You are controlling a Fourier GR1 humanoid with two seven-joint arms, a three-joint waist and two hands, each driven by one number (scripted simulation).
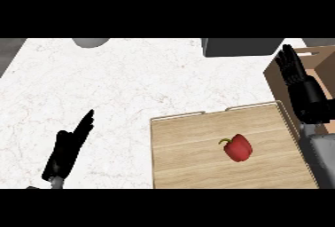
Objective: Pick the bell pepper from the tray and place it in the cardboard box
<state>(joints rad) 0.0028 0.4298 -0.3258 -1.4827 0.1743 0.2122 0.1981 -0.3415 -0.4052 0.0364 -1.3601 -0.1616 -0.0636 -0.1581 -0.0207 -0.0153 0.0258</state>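
1. Lower right of the counter (pixel 131 88): wooden tray (pixel 183 155) with raised rim and handles along its far edge. The bell pepper (pixel 237 147) lies on its side a little right of the tray's middle, red, green stem pointing left. Nothing touches it and the wood around it is bare.
2. Cardboard box (pixel 321 60) stands at the far right, just past the tray's far right corner and open at the top. It sits near the tray, so I judge the carry will be short.
3. My right hand (pixel 311 99) hangs over the box's near wall, beside the tray's right rim. It is spread open, fingers straight and pointing away from me, holding nothing. It is on the pepper's side of the counter, so I take it as the working hand. It is apart from the pepper, off to the right and farther from me.
4. My left hand (pixel 65 150) shows at the lower left, flat-fingered and empty, well apart from the tray. Resting there, it is out of the route from tray to box.
5. Judgement: the pick has not yet begun. The right hand would need to come back toward me and leftward over the tray, then lower onto the pepper.
6. Handling guess: the pepper lies rounded side up and may roll on smooth wood if nudged off-centre. Closing across its body rather than its stem seems the safer bet.
7. Far edge: a grey rounded thing (pixel 91 42) and a dark block (pixel 242 46); I cannot tell what either is.
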